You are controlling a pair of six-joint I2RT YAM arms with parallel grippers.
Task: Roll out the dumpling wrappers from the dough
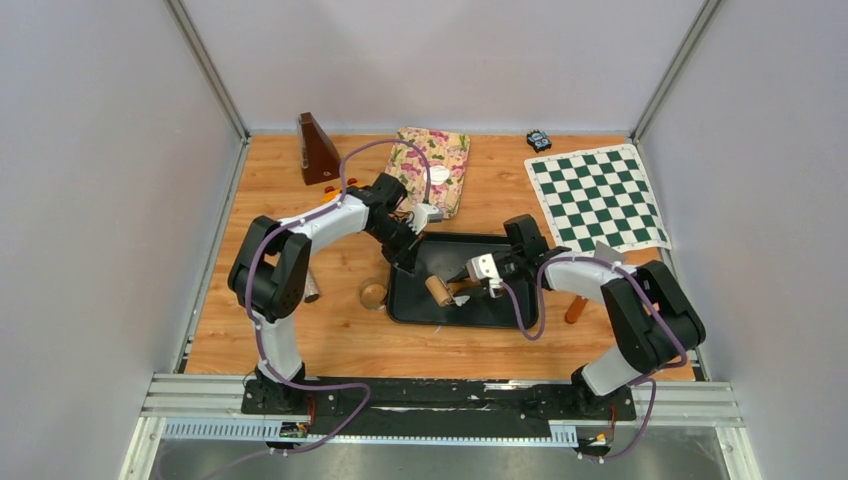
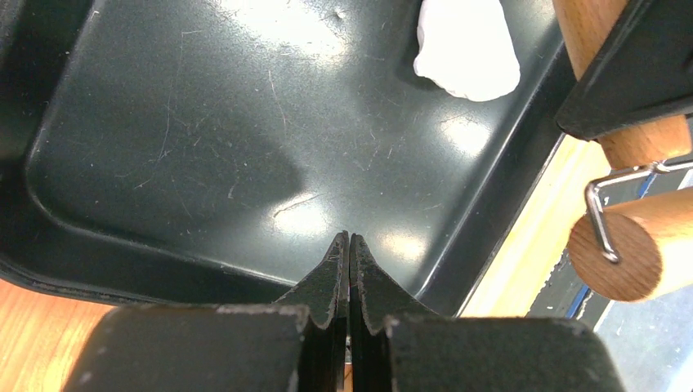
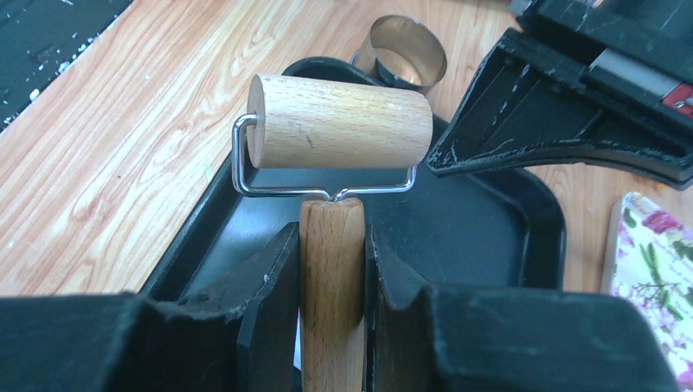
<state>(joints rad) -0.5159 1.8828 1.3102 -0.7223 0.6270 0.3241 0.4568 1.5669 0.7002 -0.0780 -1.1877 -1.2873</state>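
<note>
- Left claw (image 2: 349, 237): the fingers are pressed together with nothing between them. The tips sit over the floor of the black tray (image 2: 163, 122), close to its rim. In the top view the left claw (image 1: 412, 262) is at the tray's far-left corner.
- Right claw (image 3: 331, 237): the fingers pinch the wooden handle of the hand roller (image 3: 339, 122), one on each side. The handle points back toward the wrist. The drum lies crosswise in its wire yoke, over the tray (image 3: 458, 220). Whether the drum touches the tray floor cannot be determined.
- Top view: the right claw (image 1: 470, 283) and the hand roller (image 1: 438, 290) are over the middle of the tray (image 1: 470, 250).
- Dough lump (image 2: 466, 49): white and irregular, it rests on the tray floor, near the roller (image 2: 621, 253).
- Dumpling wrappers (image 1: 438, 172): a small white round shape on the floral board (image 1: 430, 150), beyond the tray's far edge. It is too small to count or detail.
- Ring cutter (image 3: 404, 61): it stands on the counter (image 1: 350, 340), just beside the tray's left rim, and is also visible in the top view (image 1: 373, 293).
- Checkered mat (image 1: 597, 197): it lies flat at the far right of the counter, well apart from the tray.
</note>
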